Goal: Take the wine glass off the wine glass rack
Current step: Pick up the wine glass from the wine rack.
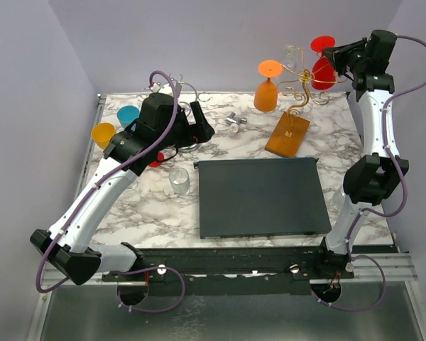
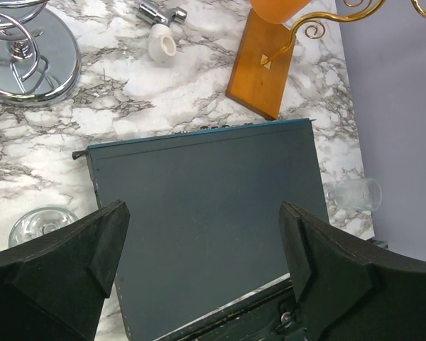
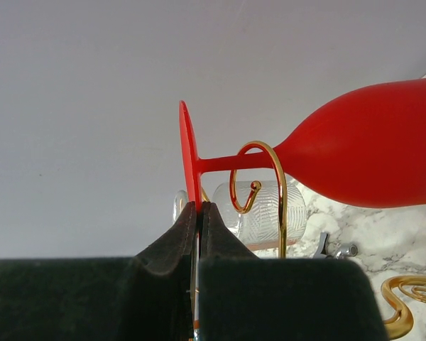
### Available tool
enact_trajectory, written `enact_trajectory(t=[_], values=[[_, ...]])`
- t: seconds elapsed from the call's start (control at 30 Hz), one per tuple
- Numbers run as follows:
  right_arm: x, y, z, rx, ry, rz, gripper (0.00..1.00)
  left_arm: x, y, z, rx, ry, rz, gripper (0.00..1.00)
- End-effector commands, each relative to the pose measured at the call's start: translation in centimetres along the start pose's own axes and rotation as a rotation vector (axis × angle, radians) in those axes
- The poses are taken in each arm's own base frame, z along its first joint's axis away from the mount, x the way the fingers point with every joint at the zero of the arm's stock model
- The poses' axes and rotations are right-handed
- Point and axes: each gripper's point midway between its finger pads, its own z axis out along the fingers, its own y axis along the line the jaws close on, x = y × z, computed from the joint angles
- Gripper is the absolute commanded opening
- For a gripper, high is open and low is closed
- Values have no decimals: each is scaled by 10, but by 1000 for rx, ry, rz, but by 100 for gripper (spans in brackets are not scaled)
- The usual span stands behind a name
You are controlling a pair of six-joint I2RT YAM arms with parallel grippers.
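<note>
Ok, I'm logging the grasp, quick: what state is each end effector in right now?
Left end effector: open, holding nothing.
Right end effector: shut on the foot of the red wine glass.

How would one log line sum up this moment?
right claw: shut on red wine glass foot; glass: hanging on rack; left claw: open, empty
</note>
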Motion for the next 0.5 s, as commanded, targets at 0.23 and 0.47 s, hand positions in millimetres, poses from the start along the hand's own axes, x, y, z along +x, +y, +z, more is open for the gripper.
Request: enact_trajectory(t=[0.23, 0.47], values=[[-10, 17, -9, -40, -57, -2, 0, -4, 0, -5, 4, -32, 5, 94], [-12, 12, -19, -27, -76, -2, 1, -4, -1, -6, 6, -31, 3, 94]])
